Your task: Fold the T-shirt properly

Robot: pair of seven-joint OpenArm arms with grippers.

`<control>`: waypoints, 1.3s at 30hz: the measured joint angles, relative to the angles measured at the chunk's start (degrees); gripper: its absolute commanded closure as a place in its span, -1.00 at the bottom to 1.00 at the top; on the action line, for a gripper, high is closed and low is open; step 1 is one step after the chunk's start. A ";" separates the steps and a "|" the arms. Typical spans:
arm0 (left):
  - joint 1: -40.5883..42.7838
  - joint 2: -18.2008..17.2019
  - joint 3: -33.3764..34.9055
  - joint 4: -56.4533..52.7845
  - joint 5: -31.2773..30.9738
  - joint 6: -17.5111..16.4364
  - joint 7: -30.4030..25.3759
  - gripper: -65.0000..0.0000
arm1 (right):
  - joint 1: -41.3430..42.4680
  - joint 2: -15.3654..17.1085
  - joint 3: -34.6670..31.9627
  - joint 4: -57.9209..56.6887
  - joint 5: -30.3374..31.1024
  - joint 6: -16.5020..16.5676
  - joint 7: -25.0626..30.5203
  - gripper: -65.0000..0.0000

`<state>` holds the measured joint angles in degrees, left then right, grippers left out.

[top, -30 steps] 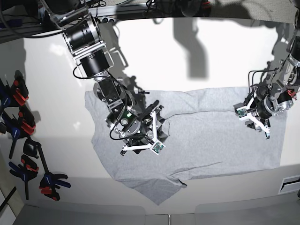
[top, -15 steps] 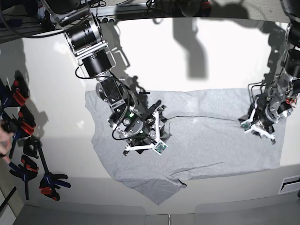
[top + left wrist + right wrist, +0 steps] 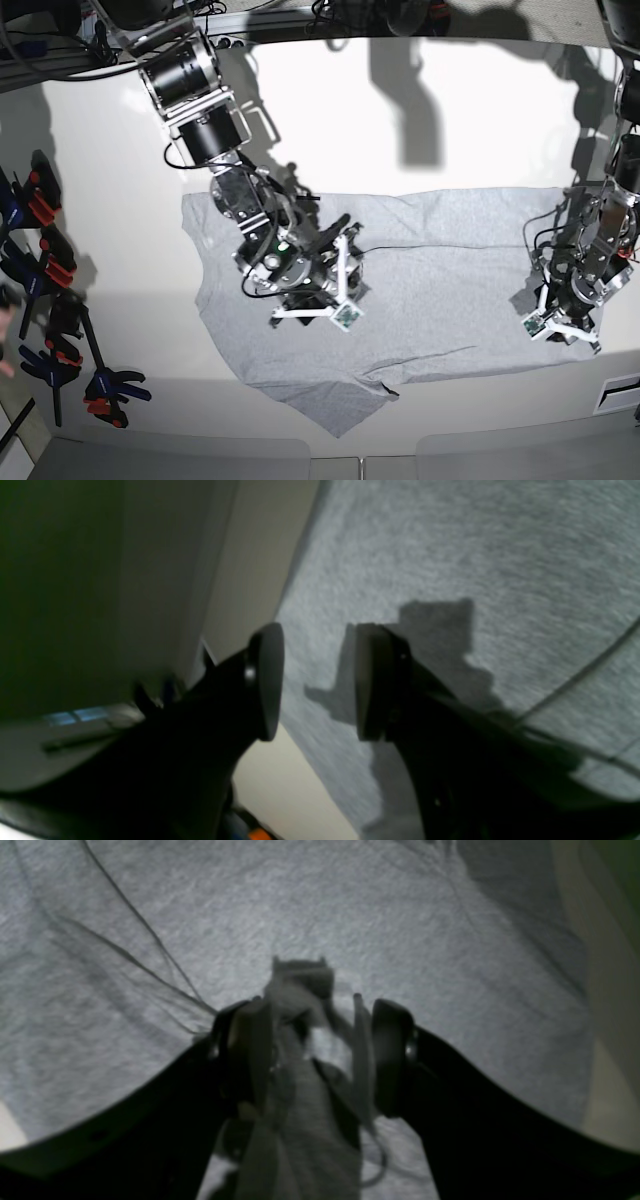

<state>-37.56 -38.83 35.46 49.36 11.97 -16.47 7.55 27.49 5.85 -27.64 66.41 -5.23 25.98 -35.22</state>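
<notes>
The light grey T-shirt (image 3: 450,290) lies spread on the table, plain side up, with creases across its middle. My right gripper (image 3: 318,283) sits on its left half. In the right wrist view a bunched ridge of the T-shirt (image 3: 400,915) stands between the fingers, but the right gripper (image 3: 312,1040) is part open. My left gripper (image 3: 562,335) hovers over the near right part of the shirt. In the left wrist view the left gripper (image 3: 315,680) is open just above the edge of the T-shirt (image 3: 450,555), with nothing between the pads.
The cream table (image 3: 450,130) surrounds the shirt. Several black, red and blue clamps (image 3: 60,330) lie along the left edge. Grey panels (image 3: 200,455) run along the front edge, and cables and arm mounts crowd the back.
My left arm has moved along the shirt's right side toward the near edge. My right gripper has crept slightly right and nearer with no fabric held in it.
</notes>
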 measured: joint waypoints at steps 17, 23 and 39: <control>9.86 -2.23 -16.61 12.00 -42.66 10.93 18.40 0.34 | -8.57 0.28 19.58 8.63 17.62 -8.92 -5.81 0.08; 18.45 2.93 -36.04 11.69 -50.36 6.60 23.93 0.34 | -15.19 0.35 27.54 8.59 16.61 -7.17 -2.89 0.08; 25.77 7.39 -39.93 11.58 -43.01 4.63 22.34 0.34 | -16.06 0.04 31.28 8.11 14.45 -2.99 -3.58 0.08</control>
<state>-11.79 -31.44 -4.47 60.95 -31.05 -11.84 29.89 11.42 5.89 3.64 74.52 9.21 22.98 -38.81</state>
